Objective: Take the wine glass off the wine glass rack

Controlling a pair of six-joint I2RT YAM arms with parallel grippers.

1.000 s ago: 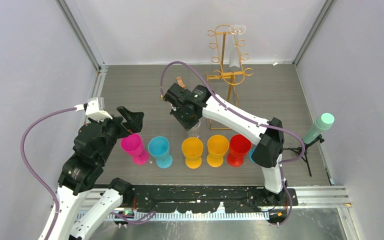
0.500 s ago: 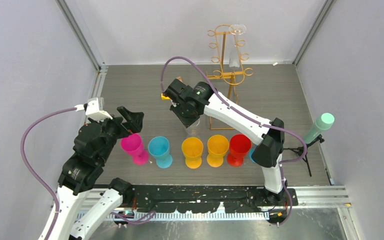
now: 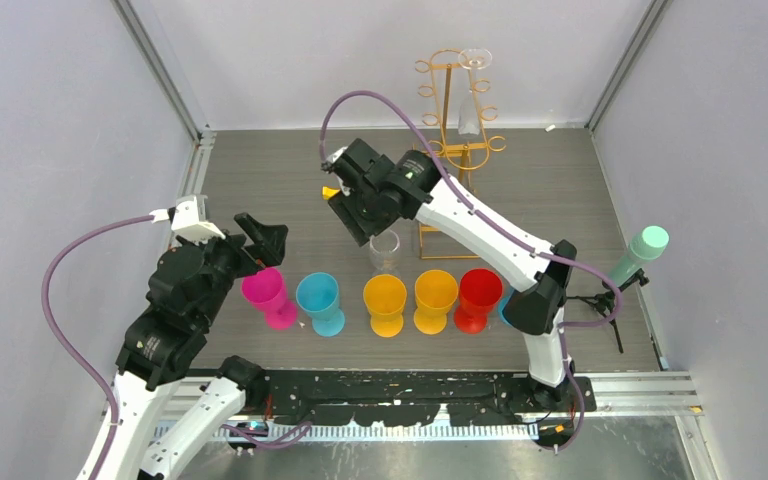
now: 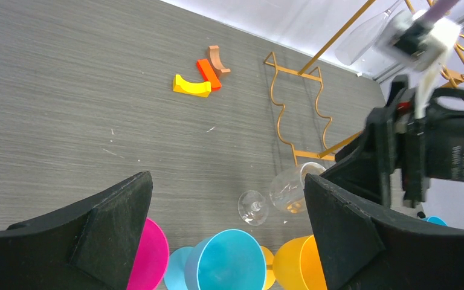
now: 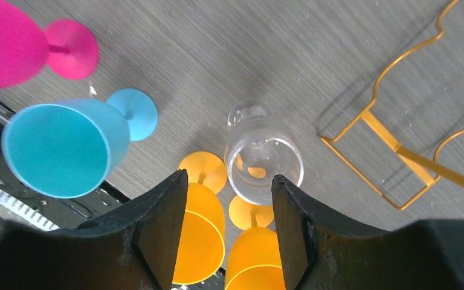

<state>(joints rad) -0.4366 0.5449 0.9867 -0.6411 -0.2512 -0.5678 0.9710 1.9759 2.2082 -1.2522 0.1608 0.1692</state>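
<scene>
Grey wood-grain table: tall gold wire wine glass rack at far side, one clear hanging glass upside down on it. Right gripper hovers over clear standing wine glass, jaws apart, holding nothing. Left gripper wide open, empty. Standing glass upright near rack base, just behind row of coloured plastic goblets. Risk: finger clips rim when arm moves, glass tips into goblets.

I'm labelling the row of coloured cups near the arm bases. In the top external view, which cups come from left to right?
pink cup → blue cup → first orange cup → second orange cup → red cup
</scene>
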